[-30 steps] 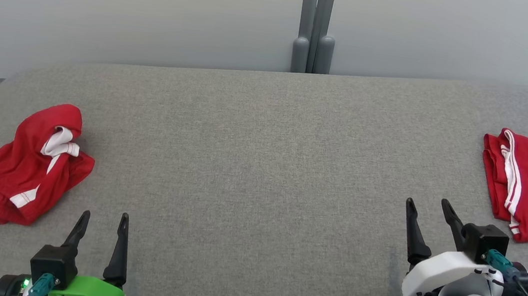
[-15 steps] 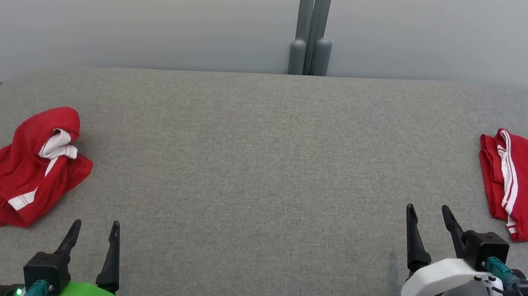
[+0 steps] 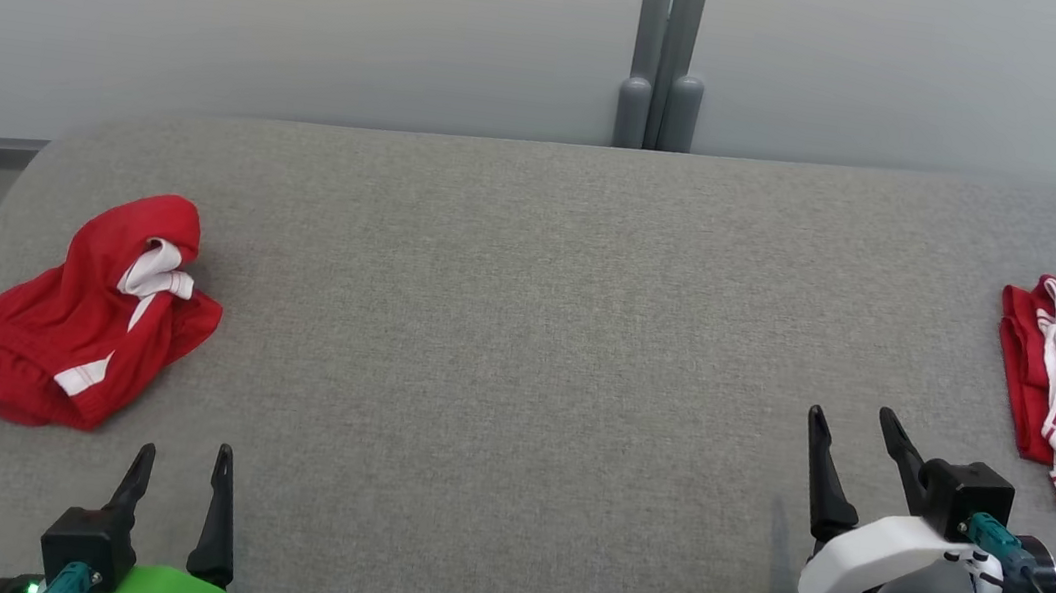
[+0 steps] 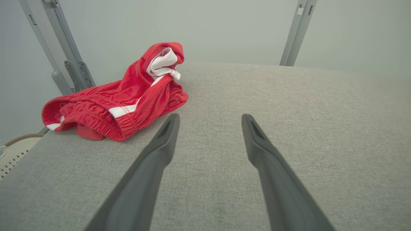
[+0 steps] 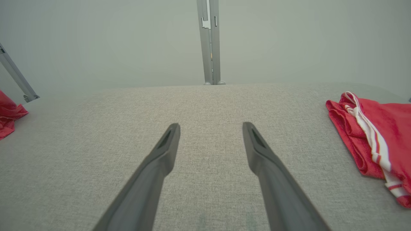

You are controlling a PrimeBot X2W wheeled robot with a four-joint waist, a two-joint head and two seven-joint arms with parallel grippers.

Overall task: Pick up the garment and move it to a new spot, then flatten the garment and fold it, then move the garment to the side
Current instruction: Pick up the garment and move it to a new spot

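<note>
Viewpoint has been turned slightly left; nothing was moved. Crumpled red-and-white fabric shorts (image 3: 72, 321) lie untouched at left on grey upholstered table (image 3: 523, 336). Left gripper (image 3: 185, 448) and right gripper (image 3: 851, 411) are held spread, empty; pickup is judged pending.

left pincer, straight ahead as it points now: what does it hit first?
Probably bare grey table: the open left pincer aims just right of the crumpled red garment. Its finger on that side may graze the garment's edge; depth is unclear.
</note>
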